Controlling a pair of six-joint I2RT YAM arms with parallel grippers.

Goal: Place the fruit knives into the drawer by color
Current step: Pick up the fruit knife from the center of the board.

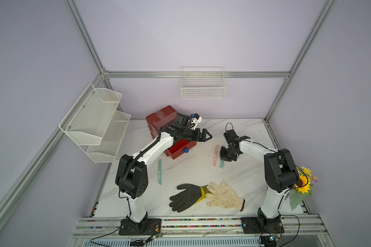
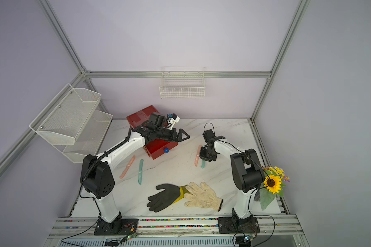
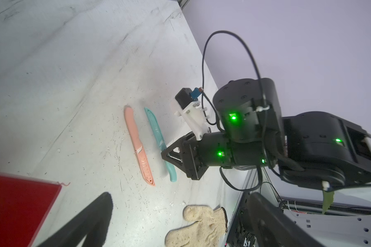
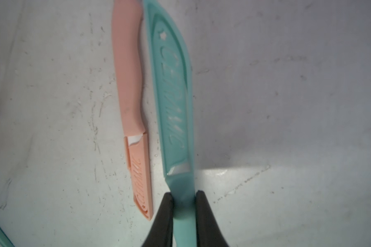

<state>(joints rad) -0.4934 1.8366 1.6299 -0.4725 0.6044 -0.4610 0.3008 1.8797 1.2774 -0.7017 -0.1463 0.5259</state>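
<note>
Right wrist view: right jaws clamp teal knife (image 4: 176, 102) beside pink knife (image 4: 130, 85).

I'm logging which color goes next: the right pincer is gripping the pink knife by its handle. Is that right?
Not quite: the right pincer is gripping the teal knife by its handle. The pink knife lies loose beside it, as the right wrist view shows.

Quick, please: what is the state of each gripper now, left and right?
Left gripper: open, holding nothing.
Right gripper: closed on the teal knife, at its handle.
</note>
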